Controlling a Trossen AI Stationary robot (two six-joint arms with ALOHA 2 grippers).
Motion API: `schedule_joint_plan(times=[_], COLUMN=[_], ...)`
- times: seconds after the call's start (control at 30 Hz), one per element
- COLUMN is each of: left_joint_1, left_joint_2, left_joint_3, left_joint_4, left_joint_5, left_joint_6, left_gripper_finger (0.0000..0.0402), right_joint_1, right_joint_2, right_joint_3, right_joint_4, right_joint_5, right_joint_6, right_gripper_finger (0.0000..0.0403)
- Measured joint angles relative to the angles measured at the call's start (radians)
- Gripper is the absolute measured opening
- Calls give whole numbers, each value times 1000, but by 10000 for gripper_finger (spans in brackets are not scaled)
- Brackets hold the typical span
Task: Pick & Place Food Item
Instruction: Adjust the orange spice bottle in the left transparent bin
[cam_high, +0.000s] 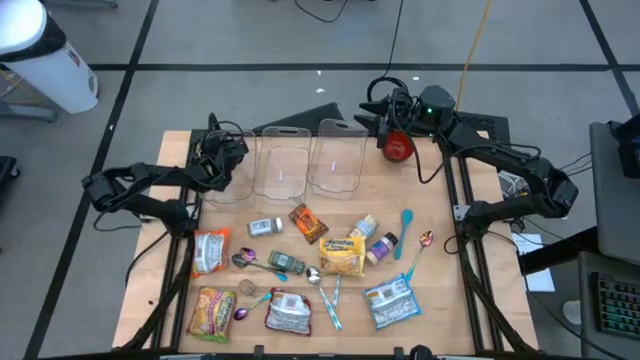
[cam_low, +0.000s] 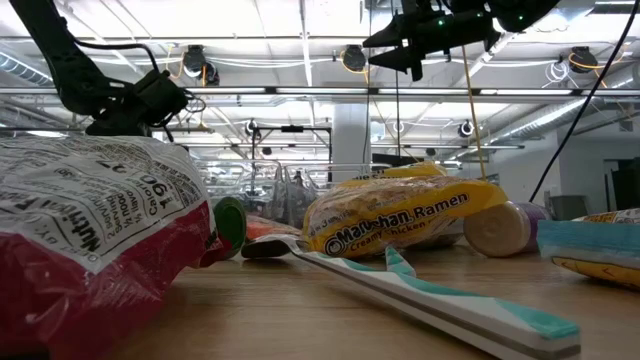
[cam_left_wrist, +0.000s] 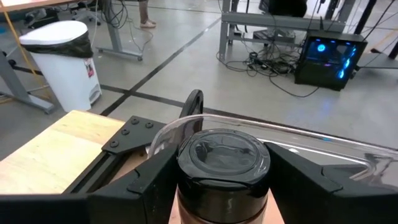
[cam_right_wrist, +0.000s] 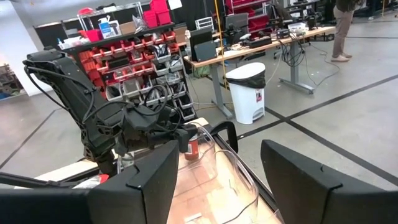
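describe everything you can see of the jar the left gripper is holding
The jar is small and cylindrical, with a dark, glossy round lid and a reddish-brown body showing below it. It stands upright between the two dark fingers of the left gripper, which press its sides. From the right wrist view it hangs inside the farthest clear plastic container at the table's far left, not yet set down. Any label is too hidden to read.
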Motion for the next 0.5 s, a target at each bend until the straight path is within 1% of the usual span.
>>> schedule_joint_plan(times=[0.17, 0.5], left_joint_1=[0, 22], left_joint_2=[0, 0], left_joint_3=[0, 0], left_joint_4=[0, 0], left_joint_5=[4, 68], left_joint_6=[-1, -2], left_gripper_finger=[235, 236], right_joint_1=[0, 0], right_joint_2=[0, 0], right_joint_3=[0, 0], right_joint_4=[0, 0], right_joint_5=[0, 0], right_joint_6=[0, 0], right_gripper_finger=[219, 219])
